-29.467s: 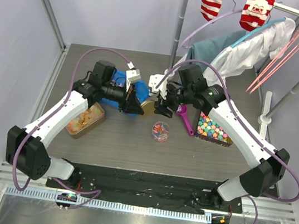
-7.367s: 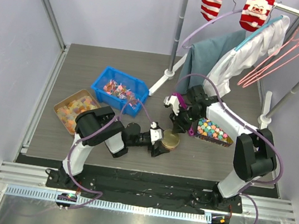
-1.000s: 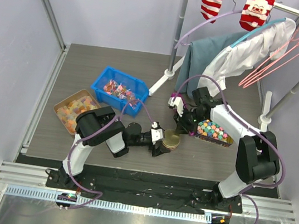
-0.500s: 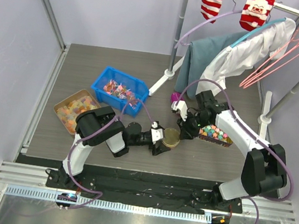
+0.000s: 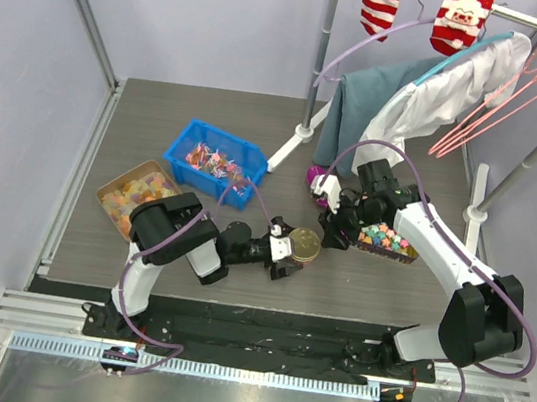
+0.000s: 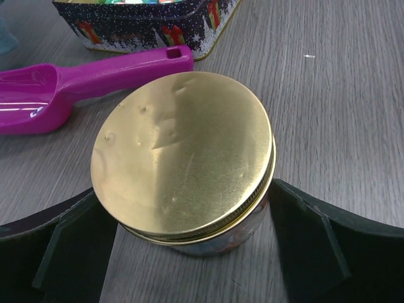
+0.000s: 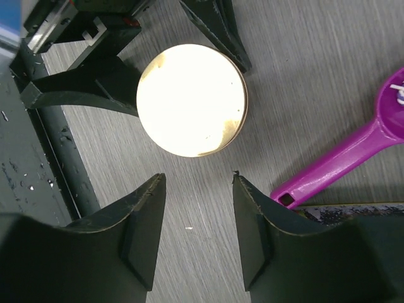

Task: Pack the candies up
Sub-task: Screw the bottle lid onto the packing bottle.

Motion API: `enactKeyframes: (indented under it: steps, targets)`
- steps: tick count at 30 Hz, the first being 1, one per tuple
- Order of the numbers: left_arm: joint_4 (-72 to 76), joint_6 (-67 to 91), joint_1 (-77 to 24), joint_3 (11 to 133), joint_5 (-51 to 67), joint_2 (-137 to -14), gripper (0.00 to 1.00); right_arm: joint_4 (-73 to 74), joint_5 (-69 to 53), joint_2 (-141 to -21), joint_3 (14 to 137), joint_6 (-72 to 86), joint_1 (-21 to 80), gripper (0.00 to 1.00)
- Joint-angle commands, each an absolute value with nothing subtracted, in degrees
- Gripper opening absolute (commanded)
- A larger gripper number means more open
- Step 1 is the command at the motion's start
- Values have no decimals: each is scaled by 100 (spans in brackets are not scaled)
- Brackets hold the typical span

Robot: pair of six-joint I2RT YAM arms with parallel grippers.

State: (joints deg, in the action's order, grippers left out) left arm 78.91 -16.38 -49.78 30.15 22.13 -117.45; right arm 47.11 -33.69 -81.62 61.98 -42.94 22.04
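Observation:
The candies (image 5: 214,162), small red and pink wrapped sweets, fill a blue bin (image 5: 185,140) at the back left. A glass jar with a gold lid (image 5: 304,246) stands on the table near the front, and reddish contents (image 6: 222,236) show through its glass. My left gripper (image 5: 287,248) lies low on the table, open, its fingers (image 6: 308,243) on either side of the jar (image 6: 183,154), with a sliver of gap on the right. My right gripper (image 7: 197,183) hovers open and empty just right of the lid (image 7: 191,99).
A purple scoop (image 7: 341,159) lies beside the jar, its head (image 5: 314,174) behind my right arm. A dark tin of pastel star-shaped sweets (image 5: 385,240) sits to the right. A tin of orange-yellow gummies (image 5: 136,192) is at the left. Clothes hang at the back right.
My right gripper has come off the gold lid, drawn back to the right and opened. The left gripper's jaws have widened around the jar.

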Motion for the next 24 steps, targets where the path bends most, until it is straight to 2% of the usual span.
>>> enactKeyframes:
  steps: [1, 8, 12, 16, 19, 24]
  targets:
    - [7129, -1978, -4983, 3076, 1986, -11681, 100, 4439, -3410, -7718, 6082, -4315, 2232, 53]
    - [6303, -1802, -4983, 3199, 2057, -11374, 100, 4333, -3428, -7655, 5942, -4359, 2224, 68]
    - [5635, -2083, -4983, 3199, 1654, -10969, 100, 4333, -3437, -7673, 5950, -4351, 2224, 71]
    - [4529, -2083, -4983, 3480, 1257, -10627, 100, 4324, -3402, -7690, 5959, -4351, 2224, 74]
    - [4018, -2048, -4983, 3411, 1414, -10293, 100, 4289, -3384, -7638, 5924, -4359, 2215, 77]
    - [2169, -2381, -4940, 3621, 1922, -9678, 100, 4271, -3366, -7646, 5897, -4351, 2215, 82]
